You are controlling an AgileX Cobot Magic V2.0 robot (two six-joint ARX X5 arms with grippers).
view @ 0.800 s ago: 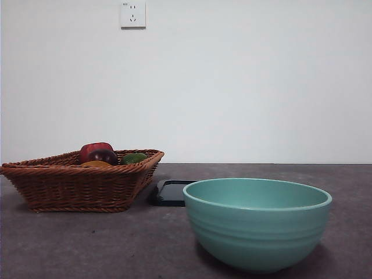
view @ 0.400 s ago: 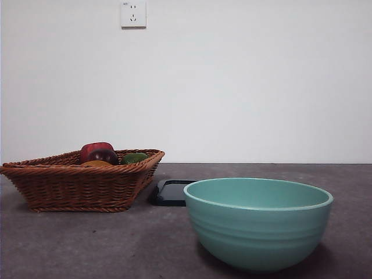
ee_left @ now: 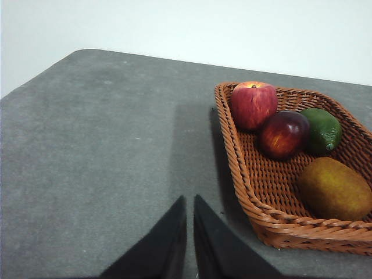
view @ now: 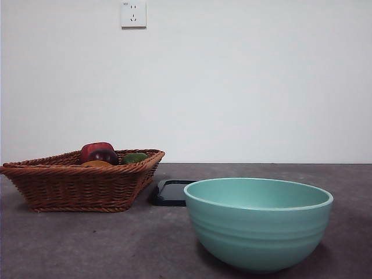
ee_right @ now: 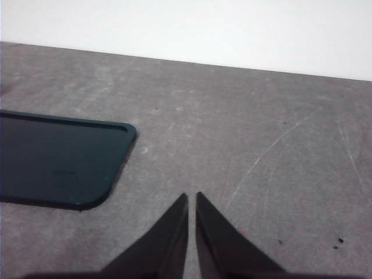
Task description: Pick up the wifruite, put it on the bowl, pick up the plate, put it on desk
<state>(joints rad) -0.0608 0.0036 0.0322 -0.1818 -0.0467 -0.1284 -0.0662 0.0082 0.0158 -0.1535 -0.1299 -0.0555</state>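
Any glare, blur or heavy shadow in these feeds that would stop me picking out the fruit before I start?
Front view: even light, sharp; the basket wall hides most of the wifruite. Left wrist view: soft but readable, the wifruite fully shown, one faint shadow band on the desk. Right wrist view: slightly hazy, no glare on the dark plate.

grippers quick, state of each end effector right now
Left end effector: shut, holding nothing, beside the basket.
Right end effector: shut, holding nothing, above the desk near the dark tray.
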